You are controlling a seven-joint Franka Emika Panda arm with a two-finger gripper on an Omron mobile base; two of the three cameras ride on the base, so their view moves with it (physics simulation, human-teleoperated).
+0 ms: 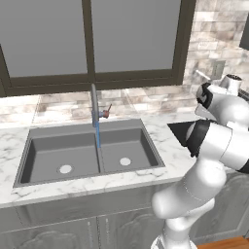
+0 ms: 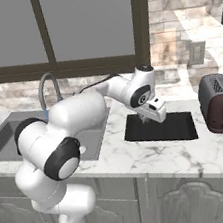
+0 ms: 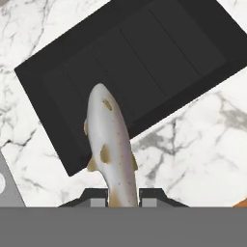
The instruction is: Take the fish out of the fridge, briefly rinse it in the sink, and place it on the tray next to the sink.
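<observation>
Marble counter [image 2: 156, 160] runs white and grey-veined along the front of the kitchen, above grey cabinet doors [image 2: 198, 201]. Near its right part, in the right base view, lies the tray [image 2: 179, 126], flat and black. Over the tray's left part hangs the gripper [image 2: 146, 117], pointing down. In the hand view, its 2 dark fingertips [image 3: 98, 197] press on the tail end of the fish [image 3: 110, 144], one on each side. The fish is pale grey-white with a few tan spots, and its head reaches out over the near edge of the tray [image 3: 144, 62]; it is held above the tray, and contact cannot be told. Right of the tray stands a dark rounded toaster [image 2: 221, 102]. Left of it sits the sink [image 1: 73, 158], dark grey with 2 basins and 2 round drains. A tall thin faucet [image 1: 94, 107] rises behind the sink. Farther back are a stone-tile wall [image 2: 190, 16] and a dark-framed window [image 1: 92, 44].
</observation>
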